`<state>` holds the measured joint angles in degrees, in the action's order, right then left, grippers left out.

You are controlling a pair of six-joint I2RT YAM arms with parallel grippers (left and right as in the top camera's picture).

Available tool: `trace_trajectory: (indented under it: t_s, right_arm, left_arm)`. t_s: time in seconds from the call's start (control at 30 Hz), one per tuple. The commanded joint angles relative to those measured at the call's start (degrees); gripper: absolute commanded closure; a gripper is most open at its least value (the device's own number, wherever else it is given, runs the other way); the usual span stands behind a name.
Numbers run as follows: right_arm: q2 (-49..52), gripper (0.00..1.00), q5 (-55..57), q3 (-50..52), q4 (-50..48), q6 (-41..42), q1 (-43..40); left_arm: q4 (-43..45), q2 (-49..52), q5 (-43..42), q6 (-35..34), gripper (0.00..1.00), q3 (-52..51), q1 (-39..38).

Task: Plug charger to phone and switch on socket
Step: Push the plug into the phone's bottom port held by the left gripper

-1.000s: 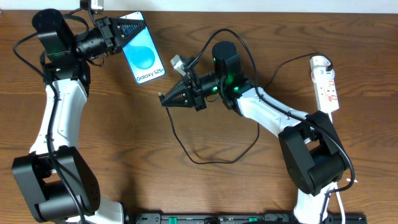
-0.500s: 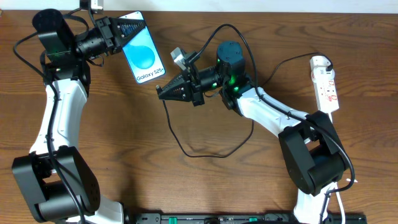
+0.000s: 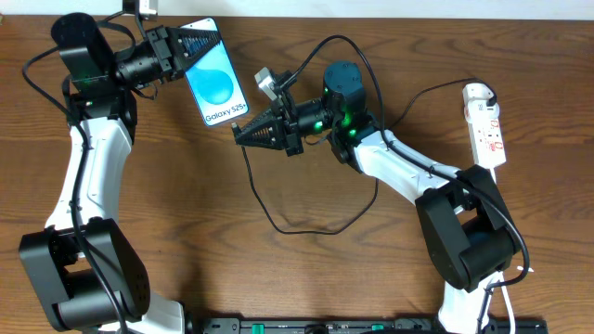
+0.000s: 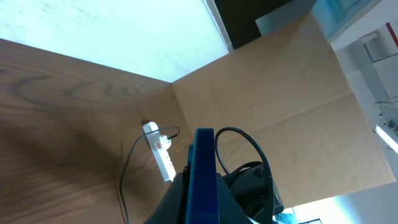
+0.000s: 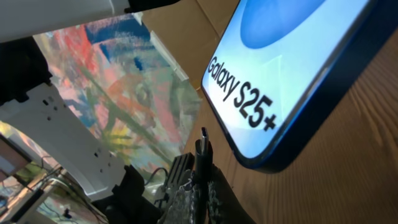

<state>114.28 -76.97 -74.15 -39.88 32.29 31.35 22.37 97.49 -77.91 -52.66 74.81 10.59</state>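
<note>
My left gripper (image 3: 197,42) is shut on the top end of the phone (image 3: 215,76), holding it tilted above the table, screen up, with "Galaxy S25+" showing. In the left wrist view the phone (image 4: 202,171) stands edge-on between the jaws. My right gripper (image 3: 238,136) is shut on the charger (image 3: 278,223) near its plug. In the right wrist view the plug tip (image 5: 203,144) sticks out past the fingers, just short of the phone's (image 5: 292,68) bottom edge. The socket (image 3: 484,122) lies at the far right, untouched.
The black cable loops across the table centre below the right arm and rises behind its wrist. The socket's white cord (image 3: 509,186) runs down the right side. The socket (image 4: 159,151) also shows in the left wrist view, with a brown cardboard wall (image 4: 280,81) behind the table.
My right gripper has moved up and left with the plug, closing on the phone's bottom edge. The left gripper and phone have held still.
</note>
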Motion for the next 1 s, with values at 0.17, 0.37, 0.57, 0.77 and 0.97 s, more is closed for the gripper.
trace_trajectory:
  t_s: [0.17,0.37,0.57,0.77,0.97]
  right_arm:
    - [-0.17,0.99,1.68,-0.11,0.02,1.84,0.31]
    - [-0.15,0.99,1.84,-0.11,0.0,1.95,0.74]
    - [-0.17,0.99,1.84,-0.11,0.0,1.95,0.72]
    - [-0.15,0.99,1.86,-0.11,0.02,1.97,0.74]
    - [-0.17,0.99,1.86,-0.11,0.48,1.97,0.72]
  left_arm:
    - [0.48,-1.7,-1.36,0.48,0.92,1.27,-1.33]
    - [0.48,-1.7,-1.38,0.46,0.93,1.27,-1.57]
    - [0.46,-1.7,-1.4,0.46,0.92,1.27,-1.57]
    - [0.48,-1.7,-1.38,0.46,0.92,1.27,-1.57]
    - [0.52,-1.7,-2.29,0.5,0.92,1.27,-1.57]
